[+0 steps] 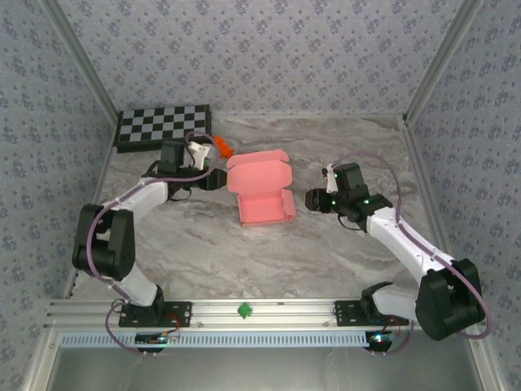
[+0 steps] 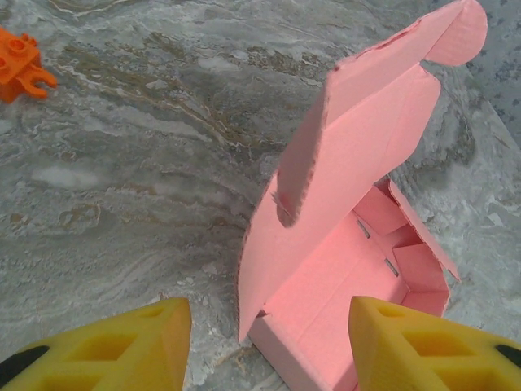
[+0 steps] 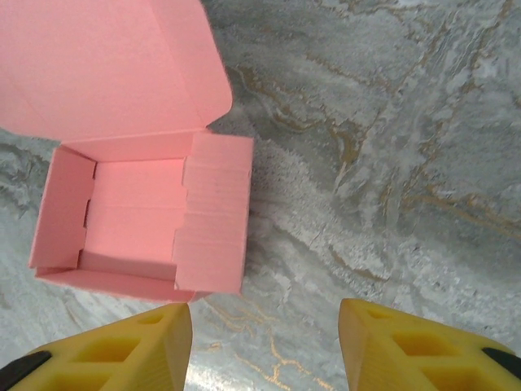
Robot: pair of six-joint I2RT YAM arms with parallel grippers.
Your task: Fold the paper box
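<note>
The pink paper box (image 1: 262,194) lies mid-table as a formed tray with its lid flap standing up at the far side. In the left wrist view the box (image 2: 342,277) shows its raised lid and open inside. My left gripper (image 1: 218,179) is at the box's left side. It (image 2: 269,350) is open, its yellow fingers (image 2: 122,350) either side of the box's near corner without touching it. My right gripper (image 1: 312,199) sits just right of the box. It (image 3: 264,350) is open over bare table, with the box (image 3: 138,212) ahead and to the left.
A small orange brick (image 1: 220,147) lies just behind the left gripper, seen also as the orange brick (image 2: 18,65) in the left wrist view. A checkerboard (image 1: 161,125) lies at the back left. Patterned walls close in the marble table (image 1: 326,252).
</note>
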